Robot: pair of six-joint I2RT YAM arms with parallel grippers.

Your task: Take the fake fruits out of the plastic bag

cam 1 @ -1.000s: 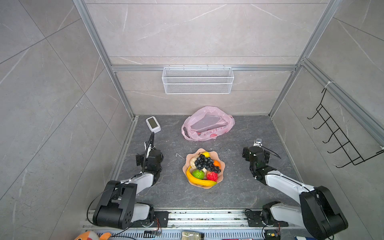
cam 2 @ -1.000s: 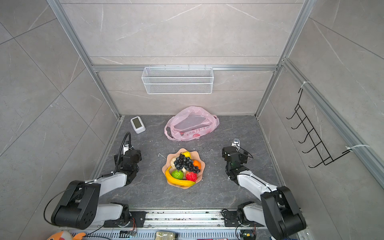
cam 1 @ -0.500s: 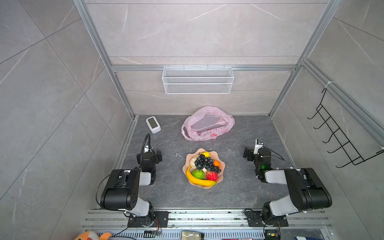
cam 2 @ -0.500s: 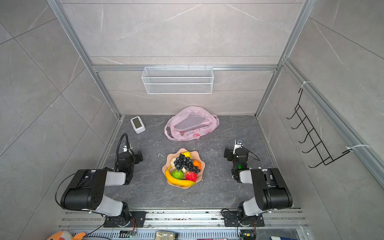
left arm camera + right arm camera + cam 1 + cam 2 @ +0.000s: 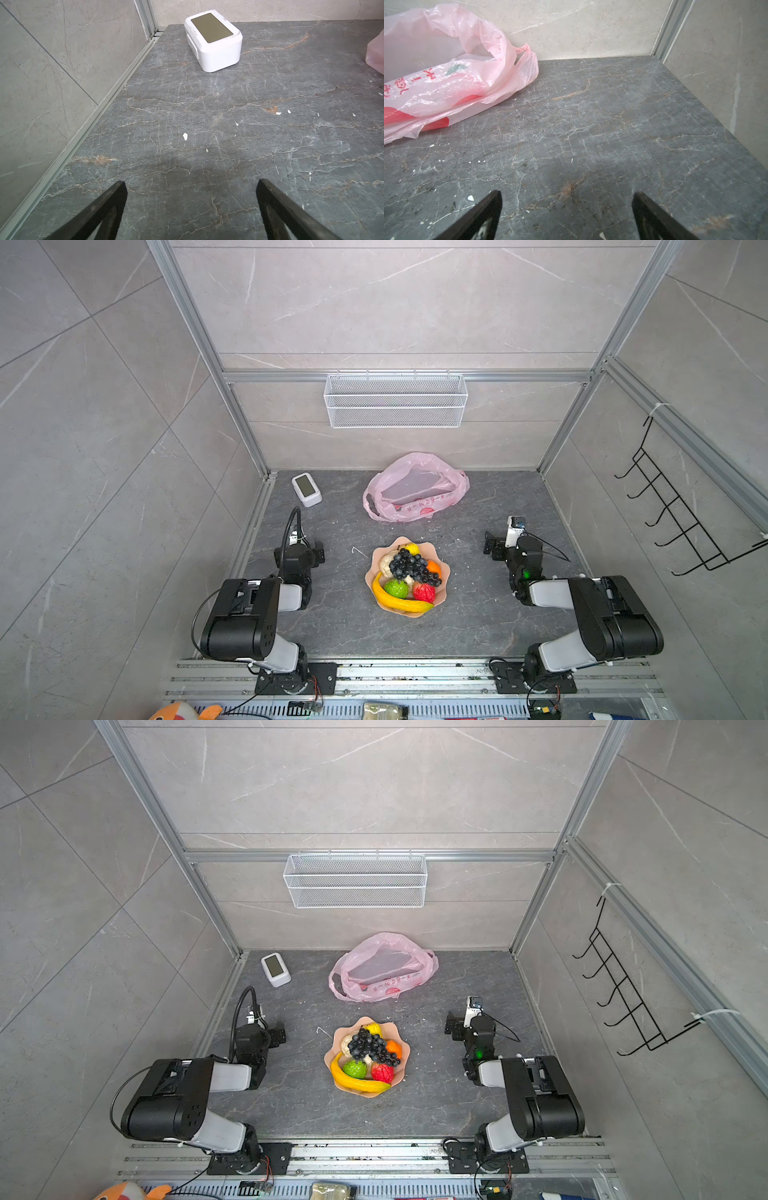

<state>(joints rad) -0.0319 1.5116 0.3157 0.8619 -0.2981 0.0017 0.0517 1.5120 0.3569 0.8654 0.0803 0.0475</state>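
Both arms have folded back over their bases since a second ago, while fruit, plate and bag have not shifted. Nearest, the left claw (image 5: 191, 182) hangs low over bare worktop (image 5: 207, 128) with its jaws spread wide and nothing between them; the right claw (image 5: 566, 193) is likewise released and empty. Between the two claws, inboard of each and slightly behind their tips, the fake fruits (image 5: 409, 576) sit heaped on a peach scalloped plate (image 5: 444, 572): a banana curled along the near rim, a dark grape bunch on top, with green, red, orange, yellow and beige pieces around it. Ahead of the left claw and toward the wall stands a small white box with a dark screen (image 5: 214, 41). Farther on, the plastic bag (image 5: 446, 83) lies ahead of the right claw and to its inboard side, close to the back wall. Its long axis runs crosswise to both claws, with one loop handle at the end toward the left claw. The right arm looks nearer to it; the left wrist view catches only a pink sliver. This bag is thin, crinkled, translucent pink with red print, slumped low and open, and no coloured shape shows through it, so it seems emptied and the task likely complete.
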